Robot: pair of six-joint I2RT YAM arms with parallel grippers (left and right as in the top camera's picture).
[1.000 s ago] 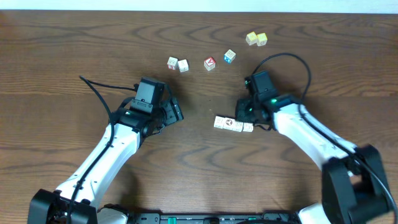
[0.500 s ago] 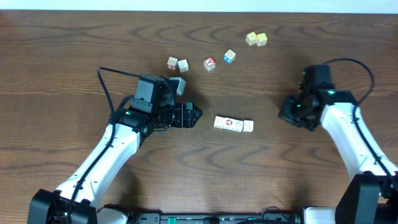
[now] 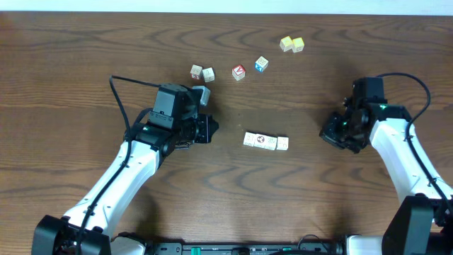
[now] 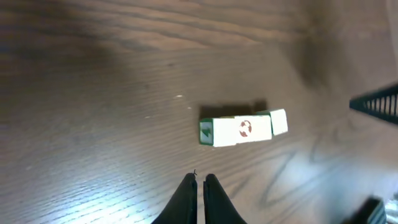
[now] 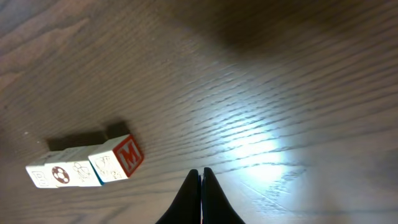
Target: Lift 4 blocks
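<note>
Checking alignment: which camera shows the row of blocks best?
Left wrist: the row of blocks lies whole, close and near mid-frame, seen from above. Overhead shows the row whole but small. Right wrist shows it slanted, low in the left corner.

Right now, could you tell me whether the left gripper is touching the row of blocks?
Apart. The left wrist view shows bare table between the closed left gripper and the row of blocks.

Dark brown wood-grain table fills the view, with a pale strip along its far edge — a soft glare shines on the wood.
</note>
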